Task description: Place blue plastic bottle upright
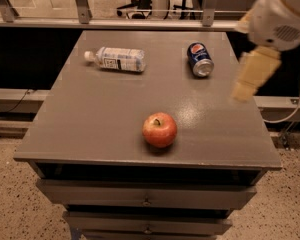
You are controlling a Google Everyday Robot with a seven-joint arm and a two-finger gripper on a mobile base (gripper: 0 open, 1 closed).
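Blue plastic bottle (117, 59): lying on its side near the far-left corner of the worktop, white cap toward the left edge.
Gripper (250, 76): beige, in the air over the right edge, well apart from the bottle; fingers apart.
Pepsi can (200, 60): on its side near the far-right corner, top facing the front edge.
Apple (160, 129): 1, red, stem up, near the middle of the front edge.
Worktop (90, 114): grey, above drawers.
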